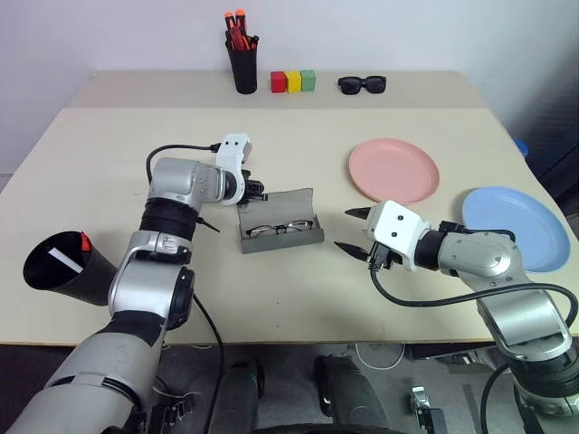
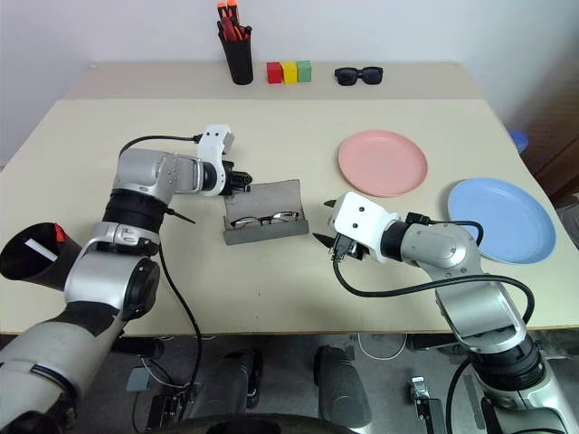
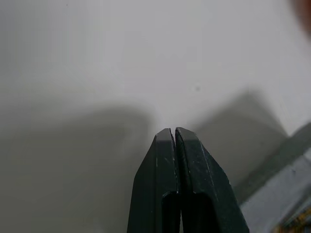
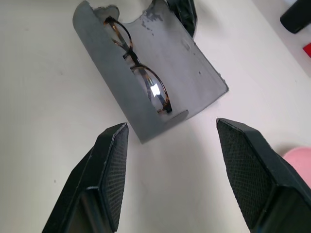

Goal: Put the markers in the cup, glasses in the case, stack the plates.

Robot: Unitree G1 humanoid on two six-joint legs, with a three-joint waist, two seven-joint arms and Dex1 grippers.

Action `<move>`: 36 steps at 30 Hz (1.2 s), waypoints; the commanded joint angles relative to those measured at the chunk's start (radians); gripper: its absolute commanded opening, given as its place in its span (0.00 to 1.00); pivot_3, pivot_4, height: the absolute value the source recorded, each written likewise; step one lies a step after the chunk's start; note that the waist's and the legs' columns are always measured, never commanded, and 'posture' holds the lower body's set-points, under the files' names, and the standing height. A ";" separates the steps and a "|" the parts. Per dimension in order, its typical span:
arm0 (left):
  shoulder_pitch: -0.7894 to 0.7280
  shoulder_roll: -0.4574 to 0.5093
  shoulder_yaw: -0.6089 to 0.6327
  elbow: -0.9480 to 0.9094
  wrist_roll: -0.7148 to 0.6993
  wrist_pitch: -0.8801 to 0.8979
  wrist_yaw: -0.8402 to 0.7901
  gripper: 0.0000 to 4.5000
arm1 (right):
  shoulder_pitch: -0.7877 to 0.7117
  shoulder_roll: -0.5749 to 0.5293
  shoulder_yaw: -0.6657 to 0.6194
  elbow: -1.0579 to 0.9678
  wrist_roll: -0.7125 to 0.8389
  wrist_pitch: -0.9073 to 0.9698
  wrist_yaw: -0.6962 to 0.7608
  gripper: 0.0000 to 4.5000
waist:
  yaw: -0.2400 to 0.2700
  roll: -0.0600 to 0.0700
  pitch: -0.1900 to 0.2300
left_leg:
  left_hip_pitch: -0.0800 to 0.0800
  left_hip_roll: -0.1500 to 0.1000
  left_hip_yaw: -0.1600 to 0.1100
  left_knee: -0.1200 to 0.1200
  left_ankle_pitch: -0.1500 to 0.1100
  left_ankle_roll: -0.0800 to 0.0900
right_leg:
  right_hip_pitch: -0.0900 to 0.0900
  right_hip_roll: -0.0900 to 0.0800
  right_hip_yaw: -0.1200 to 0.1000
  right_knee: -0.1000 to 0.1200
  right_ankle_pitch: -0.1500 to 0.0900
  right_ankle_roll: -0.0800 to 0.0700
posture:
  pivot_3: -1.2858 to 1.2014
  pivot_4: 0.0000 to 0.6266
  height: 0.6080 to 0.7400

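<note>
The grey case (image 1: 280,221) is seen lying open near the middle of the beige counter (image 1: 298,289), its curved lid raised at the back, and the glasses (image 1: 279,228) are laid folded inside it. The left tool (image 1: 260,192) is held at the case's left rear corner with its two black fingers (image 3: 177,165) pressed together and nothing between them; whether it touches the lid cannot be told. The right tool (image 1: 350,230) is held just to the right of the case, apart from it, with its fingers (image 4: 114,165) spread wide and empty. The black cup (image 1: 65,268) is found upright near the counter's left front edge, and the markers (image 1: 71,255) are seen inside its mouth, one white and one red-capped. The pink plate (image 1: 393,170) is set to the right of the case, and the blue plate (image 1: 511,226) is set separately beside it, nearer the right edge; the two are not stacked.
</note>
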 commanded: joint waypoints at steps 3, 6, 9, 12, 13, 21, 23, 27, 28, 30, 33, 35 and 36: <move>0.246 0.072 -0.040 -0.504 -0.045 -0.066 -0.096 0.01 | -0.021 -0.017 -0.014 0.002 0.013 -0.022 -0.008 0.64 | 0.001 0.000 0.000 | 0.000 0.001 0.000 -0.001 0.000 -0.001 | -0.001 0.000 0.001 0.000 0.000 0.000 | 0.52 0.24 1.00; 0.372 0.103 -0.033 -0.706 -0.106 -0.031 -0.142 0.01 | -0.046 -0.016 -0.007 0.047 0.001 -0.035 -0.021 0.64 | 0.008 0.000 0.000 | 0.000 0.001 0.000 0.000 0.001 -0.002 | -0.001 -0.001 0.001 0.000 0.000 -0.001 | 0.52 0.24 1.00; 0.488 0.136 -0.034 -0.855 -0.124 -0.088 -0.170 0.01 | -0.079 -0.010 -0.001 0.114 -0.021 -0.045 -0.050 0.64 | 0.006 0.000 0.000 | 0.000 0.001 0.001 0.001 0.001 -0.002 | 0.001 -0.001 0.001 -0.001 -0.001 -0.005 | 0.52 0.24 1.00; 0.595 0.164 -0.043 -0.964 -0.129 -0.178 -0.209 0.01 | -0.110 0.010 -0.002 0.196 -0.039 -0.056 -0.090 0.64 | 0.006 0.000 0.000 | 0.000 0.001 0.001 0.001 0.001 -0.002 | 0.001 -0.001 0.001 -0.001 -0.002 -0.005 | 0.52 0.24 1.00; 0.643 0.181 -0.056 -1.002 -0.113 -0.248 -0.230 0.01 | -0.123 0.024 -0.003 0.237 -0.051 -0.063 -0.116 0.64 | 0.006 0.000 0.000 | 0.000 0.001 0.001 0.001 0.001 -0.002 | 0.001 -0.001 0.001 -0.001 -0.002 -0.005 | 0.52 0.24 1.00; 0.866 0.246 -0.159 -1.048 0.010 -0.610 -0.292 0.01 | -0.239 0.076 0.057 0.661 -0.219 -0.247 -0.303 0.64 | 0.008 0.001 0.000 | 0.001 0.001 0.004 0.001 0.001 -0.002 | 0.000 -0.002 0.003 -0.002 -0.002 -0.007 | 0.52 0.24 1.00; 0.868 0.219 -0.148 -1.042 -0.001 -0.620 -0.274 0.01 | -0.264 0.081 0.079 0.761 -0.252 -0.310 -0.327 0.64 | 0.007 0.001 0.000 | 0.000 0.001 0.004 0.001 0.001 -0.002 | 0.000 -0.002 0.003 -0.002 -0.002 -0.007 | 0.52 0.24 1.00; 0.874 0.179 -0.125 -1.043 -0.029 -0.639 -0.261 0.01 | -0.299 0.091 0.104 0.895 -0.288 -0.399 -0.348 0.64 | 0.003 0.001 0.000 | 0.000 0.001 0.004 0.000 0.001 -0.002 | 0.000 -0.001 0.003 -0.002 -0.001 -0.007 | 0.52 0.24 1.00; 0.876 0.175 -0.123 -1.043 -0.029 -0.640 -0.258 0.00 | -0.303 0.093 0.107 0.913 -0.295 -0.413 -0.351 0.59 | 0.000 0.001 0.000 | 0.000 0.001 0.004 0.000 0.001 -0.002 | 0.000 0.000 0.002 -0.001 -0.001 -0.006 | 0.52 0.24 1.00; 0.882 0.170 -0.125 -1.041 -0.024 -0.656 -0.259 0.00 | -0.301 0.091 0.113 0.924 -0.308 -0.438 -0.352 0.45 | 0.000 0.001 0.000 | 0.001 0.001 0.004 0.000 0.001 -0.002 | 0.000 0.000 0.003 -0.001 -0.001 -0.006 | 0.52 0.24 1.00; 0.884 0.149 -0.124 -1.037 -0.031 -0.677 -0.247 0.00 | -0.283 0.089 0.105 0.895 -0.317 -0.448 -0.351 0.12 | 0.000 0.001 0.000 | 0.001 0.001 0.004 0.000 0.001 -0.002 | 0.000 0.000 0.003 -0.001 -0.001 -0.005 | 0.52 0.24 1.00; 0.878 0.123 -0.119 -1.032 -0.042 -0.690 -0.236 0.00 | -0.264 0.081 0.093 0.857 -0.326 -0.441 -0.359 0.01 | 0.002 0.001 0.000 | 0.001 0.001 0.004 0.001 0.001 -0.002 | 0.000 0.000 0.003 -0.001 -0.001 -0.005 | 0.52 0.24 1.00; 0.872 0.103 -0.116 -1.028 -0.047 -0.709 -0.230 0.00 | -0.251 0.074 0.081 0.828 -0.332 -0.430 -0.367 0.01 | 0.005 0.001 0.000 | 0.001 0.001 0.003 0.001 0.001 -0.002 | 0.001 0.000 0.002 -0.001 -0.001 -0.005 | 0.52 0.24 1.00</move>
